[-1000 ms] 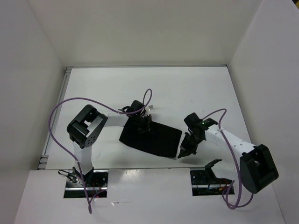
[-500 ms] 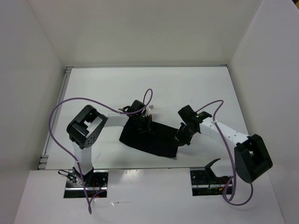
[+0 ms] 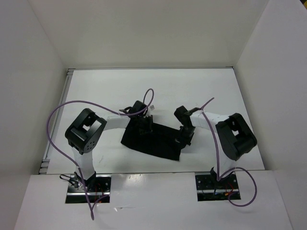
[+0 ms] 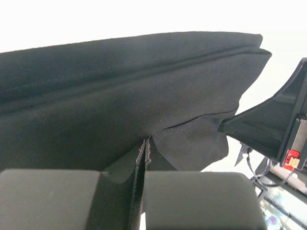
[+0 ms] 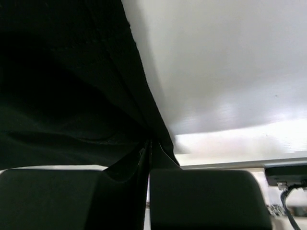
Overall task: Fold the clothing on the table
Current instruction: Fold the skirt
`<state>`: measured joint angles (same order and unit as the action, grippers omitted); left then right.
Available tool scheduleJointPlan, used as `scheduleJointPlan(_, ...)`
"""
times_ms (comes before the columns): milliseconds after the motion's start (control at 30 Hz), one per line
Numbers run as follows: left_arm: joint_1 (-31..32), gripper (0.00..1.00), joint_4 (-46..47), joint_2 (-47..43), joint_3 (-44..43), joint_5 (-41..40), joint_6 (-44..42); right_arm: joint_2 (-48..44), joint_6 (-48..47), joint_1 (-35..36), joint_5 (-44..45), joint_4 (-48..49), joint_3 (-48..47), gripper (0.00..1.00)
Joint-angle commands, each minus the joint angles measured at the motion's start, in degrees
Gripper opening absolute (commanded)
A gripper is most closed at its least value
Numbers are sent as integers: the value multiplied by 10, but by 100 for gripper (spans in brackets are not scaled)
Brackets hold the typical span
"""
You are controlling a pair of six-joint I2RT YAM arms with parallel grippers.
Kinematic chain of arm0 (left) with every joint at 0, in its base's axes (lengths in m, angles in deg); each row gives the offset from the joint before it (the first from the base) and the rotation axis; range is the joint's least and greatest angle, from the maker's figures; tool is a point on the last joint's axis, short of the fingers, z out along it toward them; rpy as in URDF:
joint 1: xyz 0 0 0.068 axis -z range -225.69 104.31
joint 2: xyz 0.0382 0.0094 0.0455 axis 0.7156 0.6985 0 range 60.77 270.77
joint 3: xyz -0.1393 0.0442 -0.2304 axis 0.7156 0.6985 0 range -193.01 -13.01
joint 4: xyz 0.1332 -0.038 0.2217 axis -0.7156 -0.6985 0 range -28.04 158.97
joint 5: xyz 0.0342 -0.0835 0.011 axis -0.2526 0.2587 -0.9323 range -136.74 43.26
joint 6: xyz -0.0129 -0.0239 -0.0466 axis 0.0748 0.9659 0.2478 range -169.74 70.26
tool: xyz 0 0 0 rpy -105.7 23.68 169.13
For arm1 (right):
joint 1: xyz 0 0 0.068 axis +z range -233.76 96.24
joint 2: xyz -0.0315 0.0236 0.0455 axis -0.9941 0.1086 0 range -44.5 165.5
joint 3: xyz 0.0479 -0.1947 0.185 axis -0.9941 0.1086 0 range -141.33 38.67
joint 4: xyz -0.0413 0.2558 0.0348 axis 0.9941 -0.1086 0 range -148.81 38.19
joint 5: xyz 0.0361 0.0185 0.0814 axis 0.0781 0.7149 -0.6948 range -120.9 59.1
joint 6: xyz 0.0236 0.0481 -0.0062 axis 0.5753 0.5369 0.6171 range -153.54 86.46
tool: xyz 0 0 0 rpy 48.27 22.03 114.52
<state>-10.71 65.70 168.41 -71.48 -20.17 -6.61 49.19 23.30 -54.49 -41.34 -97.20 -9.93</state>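
Black and matte, the soft fabric garment (image 3: 154, 141) lies partly doubled on the smooth white rectangular counter (image 3: 206, 91), near the arms' side of it. The left pincer (image 3: 144, 128) sits at the garment's far-left edge, its jaws closed tight on a pinch of cloth. The left wrist view shows a stitched hem squeezed up between the two pads (image 4: 48, 196). The right pincer (image 3: 185, 136) is at the garment's right end, likewise clamped on a fold, which its wrist view shows drawn into the slit between its fingers (image 5: 201, 201). Both holds look meant to drag the cloth toward the counter's far side and straighten it. The left arm reaches in from the garment's left, elbow raised and wrist angled down. The right arm is bent sharply back, its elbow to the garment's right and its forearm pointing in toward the cloth.
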Motion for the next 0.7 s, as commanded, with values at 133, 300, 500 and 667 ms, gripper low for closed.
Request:
scheduleJointPlan(133, -47, 0, -42, 49, -93, -56, -45, 125, -65, -26, 150, 30, -155, 2)
scheduleJointPlan(300, -81, 0, -54, 97, -178, -39, -60, 139, -97, -38, 195, 17, -256, 5)
scheduleJointPlan(500, -107, 7, -65, 49, -188, -23, -73, 54, -162, -44, 189, 21, -236, 58)
scheduleJointPlan(667, -118, 8, -52, 11, -182, -8, -62, 60, -177, -55, 174, 21, -223, 60)
